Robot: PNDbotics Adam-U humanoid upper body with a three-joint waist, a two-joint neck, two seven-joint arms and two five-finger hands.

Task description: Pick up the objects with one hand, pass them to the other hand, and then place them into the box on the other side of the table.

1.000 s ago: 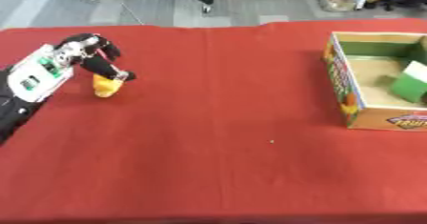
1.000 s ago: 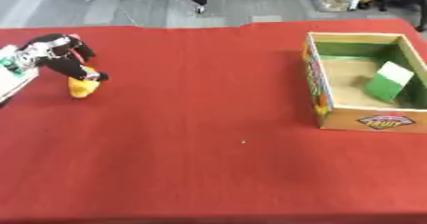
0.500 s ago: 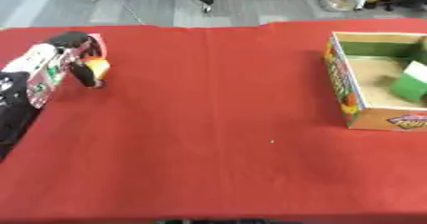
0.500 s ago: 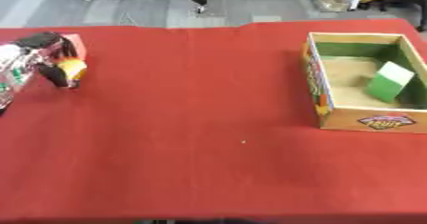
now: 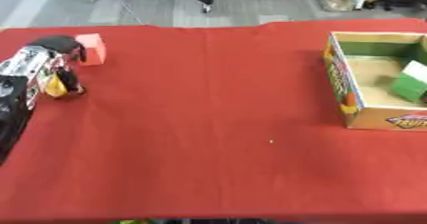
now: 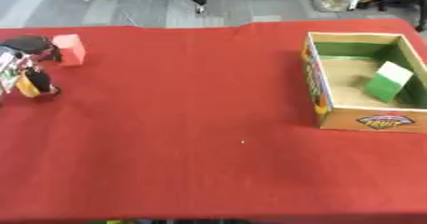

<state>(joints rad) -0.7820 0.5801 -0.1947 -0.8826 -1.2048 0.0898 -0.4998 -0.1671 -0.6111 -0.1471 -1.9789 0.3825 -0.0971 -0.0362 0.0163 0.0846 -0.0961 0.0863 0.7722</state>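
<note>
Across both eye views a red-covered worktop (image 5: 208, 123) fills nearly the whole picture, with grey floor beyond its far edge. Toward the right side stands an open cardboard box (image 6: 321, 101) with green inner walls, a brown floor and printed outer faces. Inside it a green and white carton (image 6: 388, 81) leans tilted against the right part of the box, its white end up.

At the far left edge the robot's left arm (image 5: 13, 108) comes in from the lower left, black with a silver and white section nearer the wrist. The left hand (image 5: 52, 58) sits at its end, low over the cloth, with its dark fingers (image 5: 71, 77) curled downward around a small yellow object (image 5: 55, 87). Only a yellow-orange patch of that object shows between the fingers and the palm, so its shape cannot be made out. The fingertips reach down to the cloth or close to it; whether the yellow object rests on the worktop or is lifted just off it cannot be told.

Just beyond the hand, on its far right side, a small pink-red block (image 5: 90, 49) stands upright on the cloth, close beside the knuckles and possibly touching them. The block and the held object are both well apart from the box, with bare cloth between them.

The right hand does not show in either view.
</note>
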